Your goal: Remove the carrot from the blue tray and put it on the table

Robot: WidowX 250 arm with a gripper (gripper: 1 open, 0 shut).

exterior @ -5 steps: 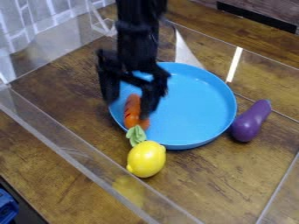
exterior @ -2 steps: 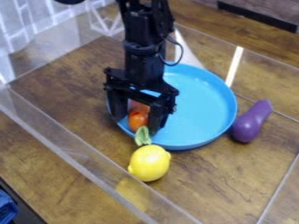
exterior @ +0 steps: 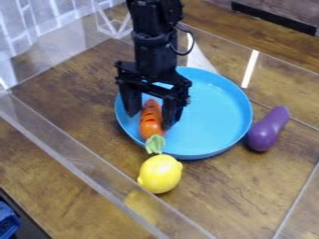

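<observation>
The carrot [exterior: 151, 123] lies at the near-left edge of the blue tray [exterior: 218, 117], its orange body inside the dish and its green leafy top hanging over the rim toward the lemon. My black gripper [exterior: 153, 105] hangs straight down over the carrot, open, with one finger on each side of the orange body. The jaws stand wide and I see no squeeze on the carrot. The dark wood table [exterior: 62, 107] stretches out to the left of the tray.
A yellow lemon [exterior: 159, 174] rests on the table just in front of the tray, almost touching the carrot's leaves. A purple eggplant [exterior: 266, 130] lies against the tray's right side. Clear acrylic walls [exterior: 75, 154] border the table.
The gripper shifted slightly right and back over the tray, still open. The carrot's body now shows lying between the fingers; the lemon has stayed put.
</observation>
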